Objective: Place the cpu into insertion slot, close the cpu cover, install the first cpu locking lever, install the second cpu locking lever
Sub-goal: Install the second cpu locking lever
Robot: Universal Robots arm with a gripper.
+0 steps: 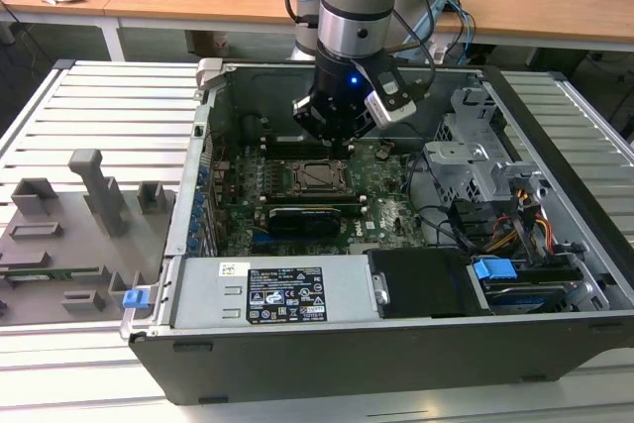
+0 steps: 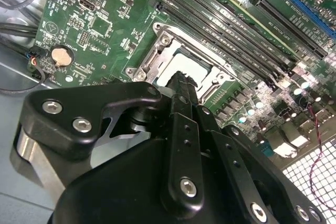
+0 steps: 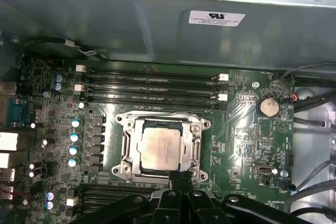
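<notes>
The cpu (image 3: 161, 148) lies flat in the insertion slot (image 3: 122, 167) on the green motherboard, its pale metal face showing. The silver cpu cover (image 3: 195, 145) lies down around it, framing the chip. My gripper (image 3: 181, 178) is shut with nothing between its black fingers, and its tips sit at the edge of the socket. In the second wrist view the gripper (image 2: 181, 78) points at the socket rim beside the cpu (image 2: 191, 64). In the exterior view the gripper (image 1: 332, 143) hangs just above the insertion slot (image 1: 319, 176) inside the open computer case.
Long memory slots (image 3: 152, 85) run beside the socket and a coin battery (image 3: 268, 106) sits nearby. A black graphics card (image 1: 307, 217), the power supply (image 1: 282, 294), a metal drive cage (image 1: 475, 146) and cables crowd the case. A grey fixture tray (image 1: 69, 235) lies at the exterior view's left.
</notes>
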